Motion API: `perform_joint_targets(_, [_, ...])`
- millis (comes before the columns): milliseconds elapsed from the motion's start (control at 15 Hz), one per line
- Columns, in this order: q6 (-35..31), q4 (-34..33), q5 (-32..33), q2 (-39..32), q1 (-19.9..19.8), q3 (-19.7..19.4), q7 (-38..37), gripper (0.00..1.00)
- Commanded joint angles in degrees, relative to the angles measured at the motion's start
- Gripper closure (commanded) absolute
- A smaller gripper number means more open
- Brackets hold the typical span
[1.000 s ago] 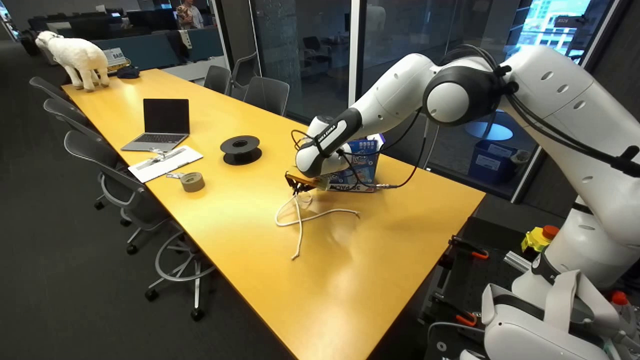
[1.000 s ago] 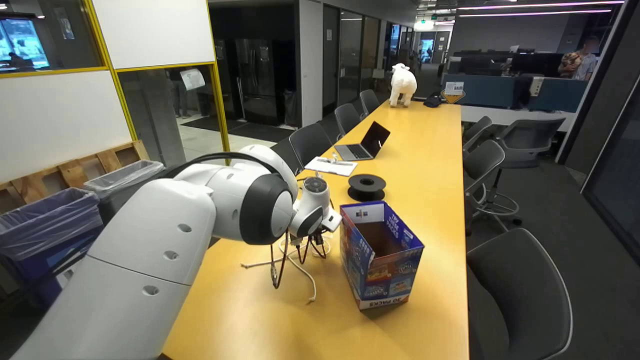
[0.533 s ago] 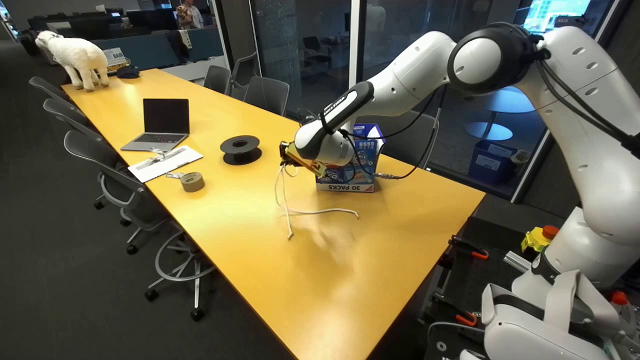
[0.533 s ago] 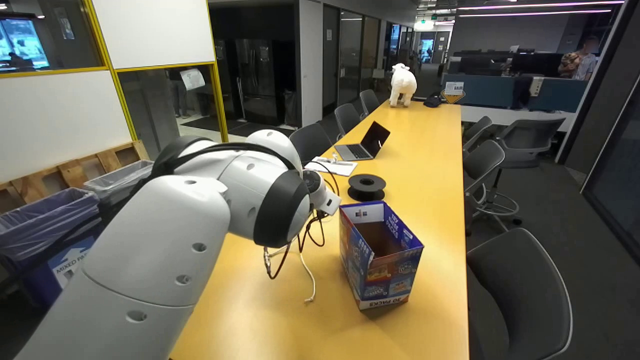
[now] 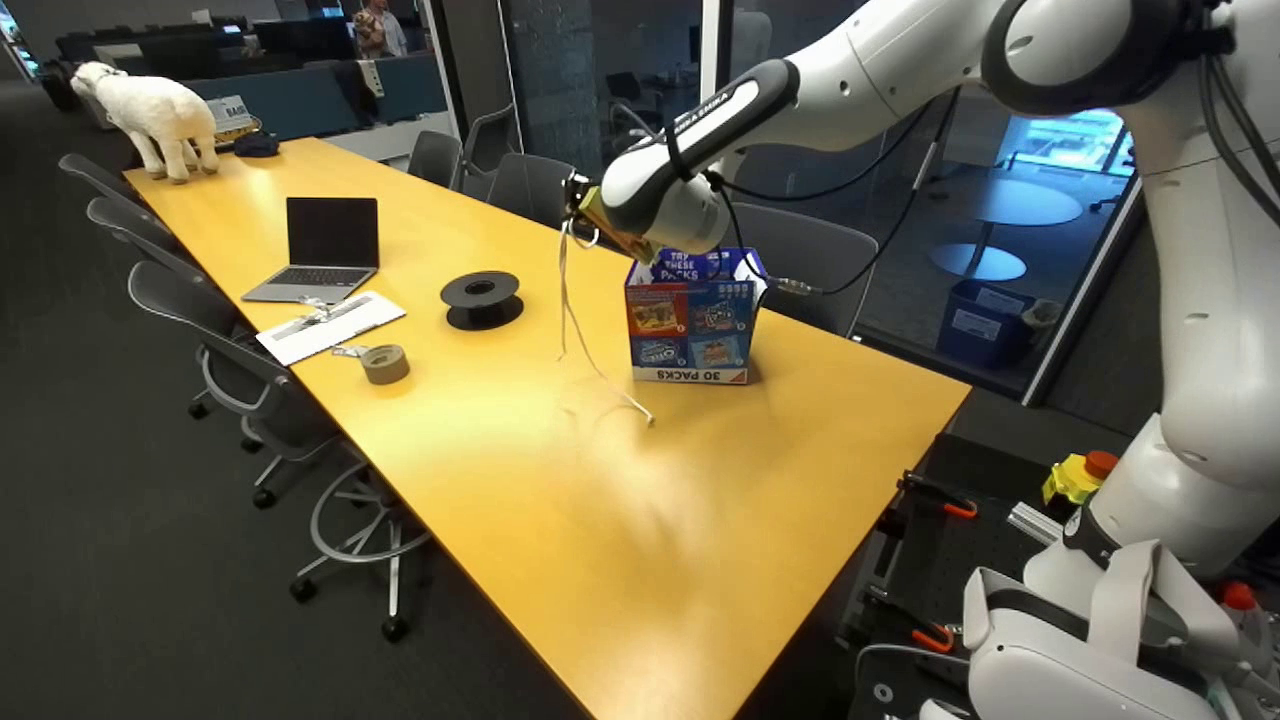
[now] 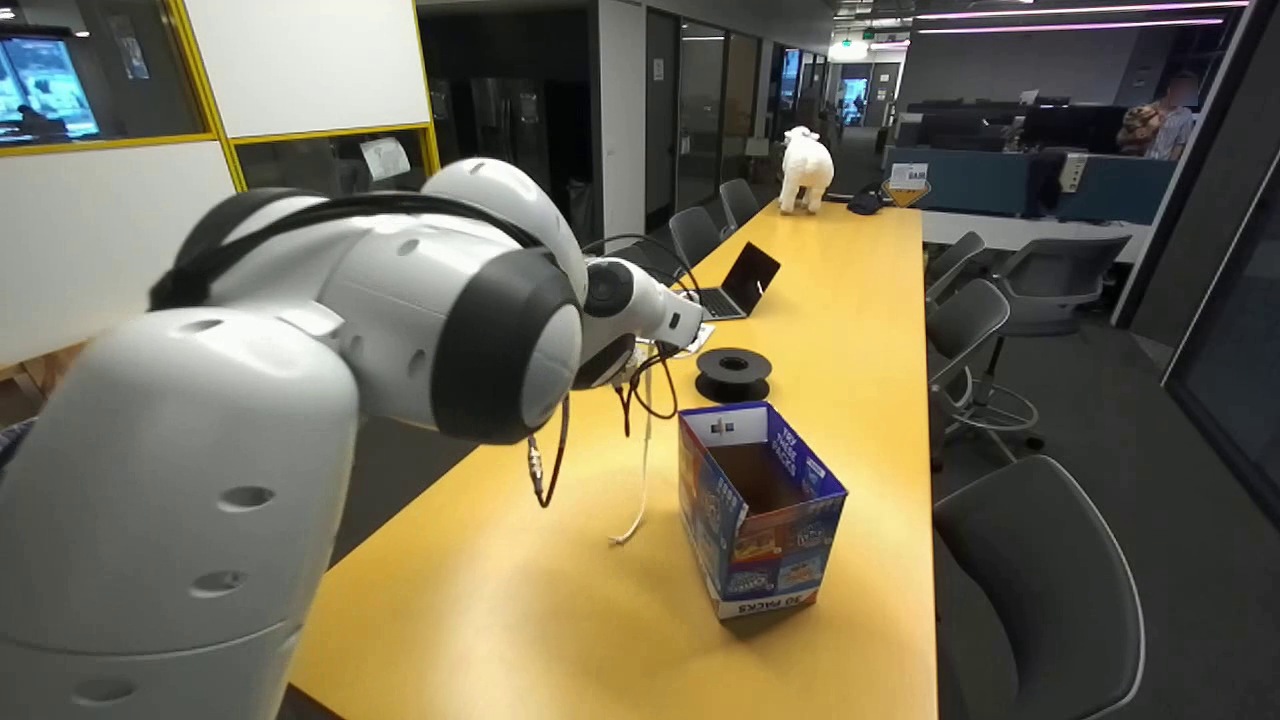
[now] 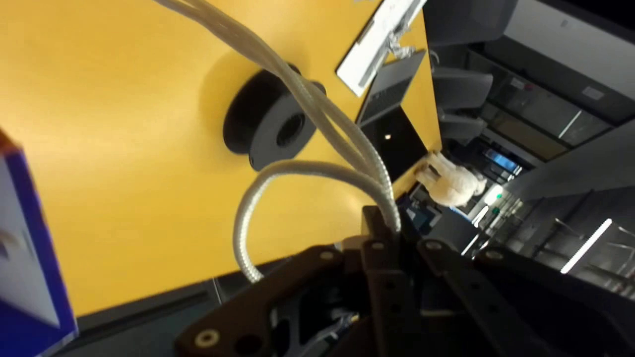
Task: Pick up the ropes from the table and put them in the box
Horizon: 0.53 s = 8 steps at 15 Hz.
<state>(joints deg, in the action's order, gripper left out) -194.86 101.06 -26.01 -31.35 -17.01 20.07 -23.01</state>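
A long wooden table (image 5: 640,560) is bordered on both long edges by chairs (image 6: 1035,570), and a broad stretch of tabletop is left between the near end and the objects. Over that end a white robot arm (image 6: 185,480) is stretched. At the far end a toy sheep (image 5: 160,112) is stood. An upright, open-topped blue box (image 5: 690,330) is set close to one long edge, with only a strip of wood left alongside it. Near the opposite edge an opened laptop (image 5: 330,245) is placed, well apart from the box, and a white sheet (image 5: 330,328) is laid just beside it, right along that edge. Between sheet and box a black spool (image 5: 482,308) is set, a gap of tabletop being left on either side. The gripper (image 7: 394,225) is held above the table, outside the box and near its rim, with its jaws closed together. A roll of tape (image 5: 387,372) is placed near the sheet, close to the same edge. Between the jaws the pale, limp rope (image 7: 300,89) is gripped: a small loop is formed next to them, and two strands are hung down outside the box, over the tabletop; whether the lowest tip is touching the wood cannot be judged.
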Motion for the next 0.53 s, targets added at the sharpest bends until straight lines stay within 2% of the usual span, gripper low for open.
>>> perform_joint_targets(0, [-0.1,5.3,-9.7,12.2,10.9,-15.4,3.2,0.93])
perform_joint_targets(200, [-1.0,7.1,-18.5,16.8,21.1,-28.6,10.6,0.93])
perform_joint_targets(467, [-1.7,6.9,-27.8,18.3,36.7,-45.9,18.9,0.93])
